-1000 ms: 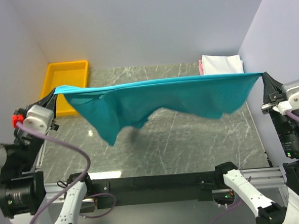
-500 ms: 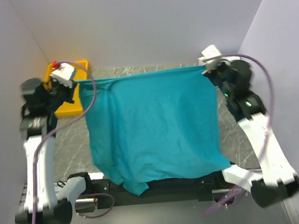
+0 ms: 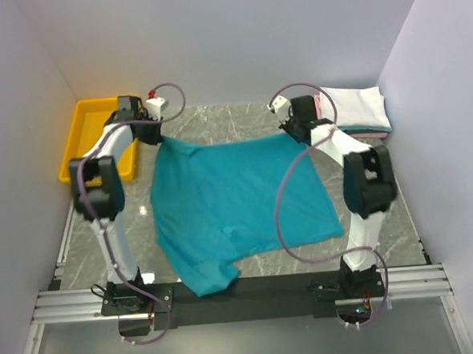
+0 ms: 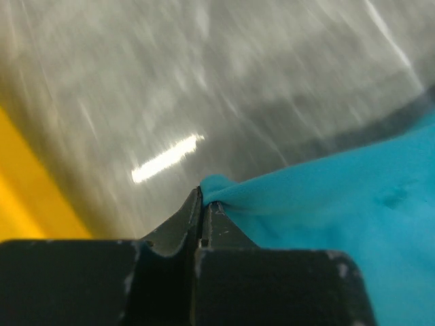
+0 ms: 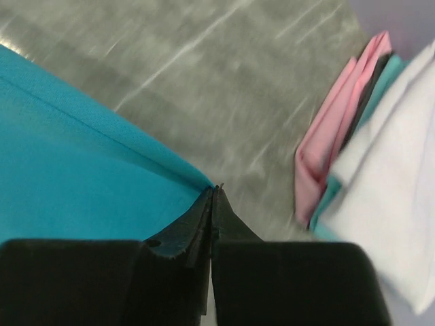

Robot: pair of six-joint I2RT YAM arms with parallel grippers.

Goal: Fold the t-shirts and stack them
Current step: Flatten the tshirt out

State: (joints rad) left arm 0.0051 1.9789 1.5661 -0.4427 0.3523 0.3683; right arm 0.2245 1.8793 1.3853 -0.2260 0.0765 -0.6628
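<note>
Done so far: a folded stack [image 3: 354,109] of t-shirts, white on top with pink and teal layers under it, sits just outboard of the right gripper [image 3: 291,130].
In hand: the teal t-shirt [image 3: 238,201] is spread open on the table [image 3: 225,117], not yet folded, so by my reckoning this one has every fold and its trip to the pile ahead of it.
Left gripper [image 3: 155,136]: pinched shut on the shirt's far left corner, a nub of cloth showing right at its tips.
Right gripper: jaws tight together on the far right corner, the hem running away inboard from its tips.
Shirt position: its far edge is strung between the two grippers, and the body lies from there back toward the arm bases.
Shirt edges: the far edge looks fairly straight, while the corner below the left gripper is rumpled and reaches the black rail [image 3: 251,287].
Room outboard of left gripper: tight, with the yellow bin [image 3: 68,159] just beside it.
Room outboard of right gripper: tight, with the stack close and the right wall [image 3: 448,92] beyond.
Room beyond both grippers: a bare strip of table before the back wall.
Snag watch: the right arm's purple cable [image 3: 280,214] loops over the shirt's right side. I cannot tell whether it touches the cloth.
</note>
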